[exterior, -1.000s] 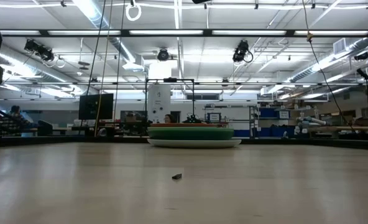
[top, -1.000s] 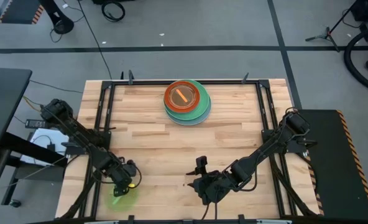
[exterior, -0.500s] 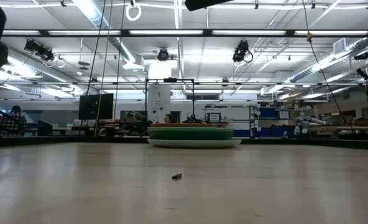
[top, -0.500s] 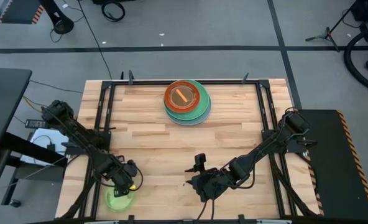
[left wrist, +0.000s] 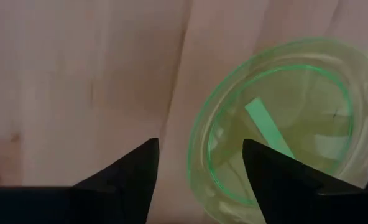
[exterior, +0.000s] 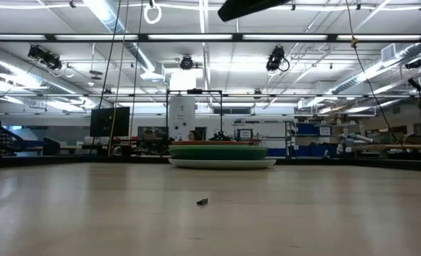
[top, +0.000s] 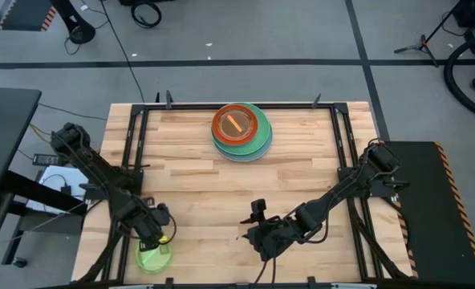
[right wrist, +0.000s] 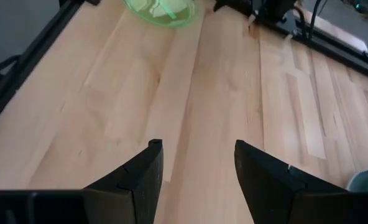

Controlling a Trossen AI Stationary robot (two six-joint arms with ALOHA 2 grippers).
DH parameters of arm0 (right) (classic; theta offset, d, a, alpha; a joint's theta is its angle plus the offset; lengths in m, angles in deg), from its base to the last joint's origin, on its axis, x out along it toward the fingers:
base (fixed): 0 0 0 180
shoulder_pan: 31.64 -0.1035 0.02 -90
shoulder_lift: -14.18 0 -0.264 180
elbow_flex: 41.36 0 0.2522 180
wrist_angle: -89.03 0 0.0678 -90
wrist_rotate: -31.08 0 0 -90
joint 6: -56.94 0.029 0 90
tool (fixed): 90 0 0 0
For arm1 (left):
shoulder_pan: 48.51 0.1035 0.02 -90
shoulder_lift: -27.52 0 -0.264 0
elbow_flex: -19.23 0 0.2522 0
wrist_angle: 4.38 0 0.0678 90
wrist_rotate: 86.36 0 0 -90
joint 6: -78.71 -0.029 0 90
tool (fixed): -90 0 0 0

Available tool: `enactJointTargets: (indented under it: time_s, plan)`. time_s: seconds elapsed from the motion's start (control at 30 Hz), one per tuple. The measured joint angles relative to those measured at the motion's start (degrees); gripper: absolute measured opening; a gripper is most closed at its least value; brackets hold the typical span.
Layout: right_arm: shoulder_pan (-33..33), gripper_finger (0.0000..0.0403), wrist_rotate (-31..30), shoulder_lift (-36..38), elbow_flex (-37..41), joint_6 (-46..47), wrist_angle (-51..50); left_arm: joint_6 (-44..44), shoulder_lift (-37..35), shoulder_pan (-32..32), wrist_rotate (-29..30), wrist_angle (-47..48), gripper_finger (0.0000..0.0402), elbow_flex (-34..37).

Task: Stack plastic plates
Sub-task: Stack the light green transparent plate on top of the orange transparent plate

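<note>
A stack of plates (top: 241, 131) rests on the table near the middle of the far edge. An orange-red plate is on top, with green and light blue ones below; the low view shows the stack (exterior: 222, 153) too. A small translucent lime plate (top: 152, 257) lies flat by the near left corner. My left gripper (top: 159, 233) is open just above the lime plate's (left wrist: 277, 121) far rim, touching nothing that I can see. My right gripper (top: 257, 226) is open over bare wood near the middle of the near edge. The other plates are hidden in the stack or cannot be seen.
A black metal frame (top: 133, 136) runs along the table's left, far and right sides. A small dark scrap (exterior: 203, 202) lies on the wood near my right gripper. Bare wood (top: 221, 193) stretches between the stack and both grippers. The right wrist view shows the lime plate (right wrist: 159, 12) ahead.
The lime plate, blurred under my left gripper a second ago, now lies flat and still a little nearer the near edge. My left gripper has shifted slightly toward the table's left edge. My right arm has come further into the top of the low view.
</note>
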Motion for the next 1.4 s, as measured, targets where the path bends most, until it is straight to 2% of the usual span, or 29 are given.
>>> enactJointTargets:
  time_s: [0.37,0.57,0.83,1.4]
  plan:
    - [-0.2,0.0204,2.6,0.0,0.0,2.5,-3.4,7.5,-0.4,-1.9,-3.1,-11.1,0.0183,10.5]
    - [0.3,0.0204,2.6,0.0,0.0,1.2,-3.1,9.0,-0.2,-2.5,-3.8,-13.3,0.0172,9.7]
    - [2.0,0.0204,2.6,0.0,0.0,-1.8,-3.1,12.2,-0.1,-2.7,-6.7,-21.5,0.0171,9.3]
    - [2.9,0.0204,5.3,0.0,0.0,-2.1,-3.2,17.5,-0.1,-6.7,-6.6,-22.0,0.0171,10.6]
